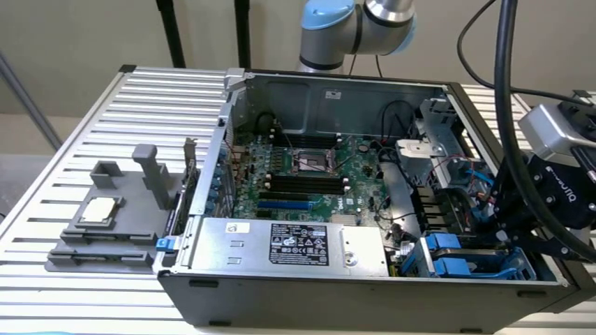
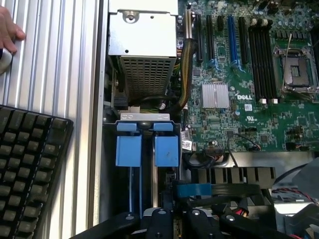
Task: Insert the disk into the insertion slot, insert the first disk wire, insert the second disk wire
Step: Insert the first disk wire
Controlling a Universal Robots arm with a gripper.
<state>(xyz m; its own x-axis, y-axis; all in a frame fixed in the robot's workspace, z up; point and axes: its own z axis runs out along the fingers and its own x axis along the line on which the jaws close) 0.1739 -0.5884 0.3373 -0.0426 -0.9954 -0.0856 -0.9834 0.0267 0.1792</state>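
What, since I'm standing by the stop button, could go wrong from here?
The tool hangs right at the blue-railed insertion slot; a slightly skewed approach could jam against those rails. Loose wires beside it might snag on the tool. A person's hand rests on the slatted table close by, possibly within the arm's travel.

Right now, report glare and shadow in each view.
Exterior view: even light, ribbed table bright, insertion slot dim inside the case. Wrist view: heatsink glares white, the gap between the slot's blue rails is dark.
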